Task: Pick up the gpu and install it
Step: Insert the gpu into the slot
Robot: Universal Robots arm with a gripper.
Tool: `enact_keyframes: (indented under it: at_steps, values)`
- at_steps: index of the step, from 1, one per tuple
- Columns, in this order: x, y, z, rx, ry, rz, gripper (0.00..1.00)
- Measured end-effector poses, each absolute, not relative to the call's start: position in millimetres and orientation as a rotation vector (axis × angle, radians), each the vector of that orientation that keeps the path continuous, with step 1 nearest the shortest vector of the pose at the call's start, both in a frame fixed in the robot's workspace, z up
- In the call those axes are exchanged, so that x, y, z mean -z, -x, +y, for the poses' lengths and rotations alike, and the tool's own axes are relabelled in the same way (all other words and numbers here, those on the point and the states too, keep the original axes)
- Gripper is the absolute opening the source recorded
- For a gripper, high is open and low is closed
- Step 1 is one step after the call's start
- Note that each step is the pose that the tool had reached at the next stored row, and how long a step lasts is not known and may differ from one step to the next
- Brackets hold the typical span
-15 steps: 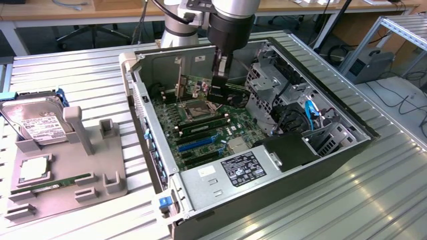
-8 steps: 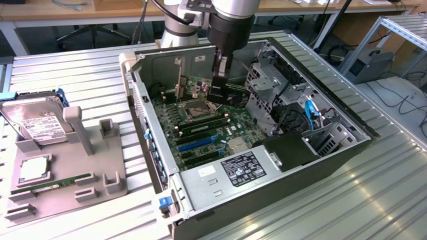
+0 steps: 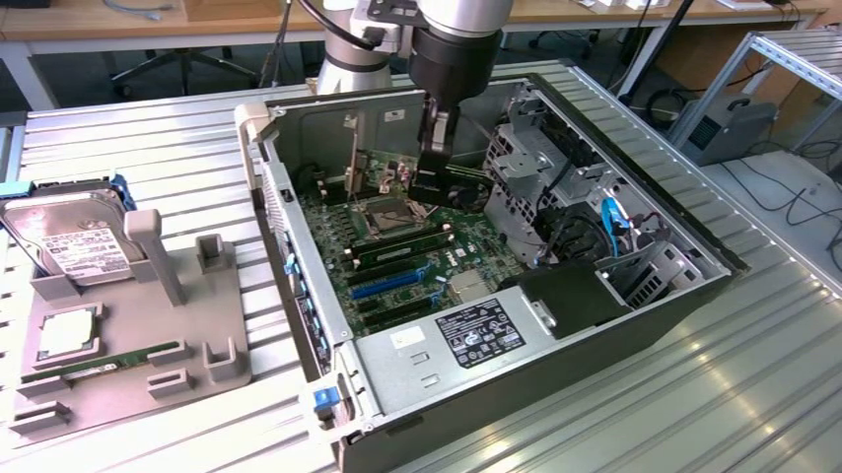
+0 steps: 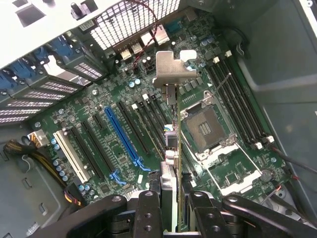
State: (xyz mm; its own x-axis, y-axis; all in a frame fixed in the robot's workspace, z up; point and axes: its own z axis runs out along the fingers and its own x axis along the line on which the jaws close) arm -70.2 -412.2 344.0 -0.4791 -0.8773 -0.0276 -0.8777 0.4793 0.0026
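- I see the gripper (image 4: 171,210) down inside the open computer case (image 3: 658,305), jaws clamped on the graphics card (image 4: 171,144), one finger on each flat face.
- The graphics card hangs on edge from the jaws. From the wrist camera I look straight down its thin edge to the silver bracket (image 4: 171,67) at the far end.
- The pick-up half of the job looks done to me: the card is off the grey tray (image 3: 197,325), which sits outside the case at the exterior view's left.
- That tray carries the hard drive (image 3: 73,241) and the memory stick (image 3: 125,360), neither of them touched by the arm.
- The card sits over the motherboard (image 4: 119,163), between the processor socket (image 4: 205,126) and the row of long slots, with the blue slot (image 4: 121,136) off to one side of it.
- Installing is what remains, as I judge it: the card looks raised above the board and not pushed home in any slot, and the bracket is not against the slotted rear wall.
- I cannot tell whether the card's lower edge touches the board.
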Motion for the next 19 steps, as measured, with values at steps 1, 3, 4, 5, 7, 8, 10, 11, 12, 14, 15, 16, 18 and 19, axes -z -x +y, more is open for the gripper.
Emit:
enact_keyframes:
  at_steps: [1, 3, 4, 5, 7, 8, 10, 11, 12, 14, 15, 16, 18, 19]
  values:
    - [-344.0, 70.2, -412.2, -0.025, 1.593, 2.682, 0.27]
    - [-343.9, 70.2, -412.2, -0.026, 1.596, 2.68, 0.27]
    - [-343.8, 70.2, -412.2, -0.026, 1.597, 2.679, 0.27]
    - [-343.8, 70.1, -412.2, -0.026, 1.599, 2.678, 0.27]
    - [-343.7, 70.1, -412.2, -0.026, 1.602, 2.676, 0.27]
    - [-343.7, 70.1, -412.2, -0.026, 1.604, 2.675, 0.27]
    - [-343.7, 70.2, -412.2, -0.026, 1.607, 2.673, 0.27]
    - [-343.6, 70.2, -412.2, -0.026, 1.609, 2.672, 0.27]
    - [-343.6, 70.2, -412.2, -0.026, 1.61, 2.672, 0.27]
    - [-343.5, 70.1, -412.2, -0.026, 1.613, 2.67, 0.27]
    - [-343.5, 70.2, -412.2, -0.026, 1.614, 2.669, 0.27]
    - [-343.5, 70.2, -412.2, -0.026, 1.616, 2.668, 0.27]
    - [-343.4, 70.2, -412.2, -0.026, 1.618, 2.667, 0.27]
    - [-343.4, 70.2, -412.2, -0.026, 1.62, 2.666, 0.27]
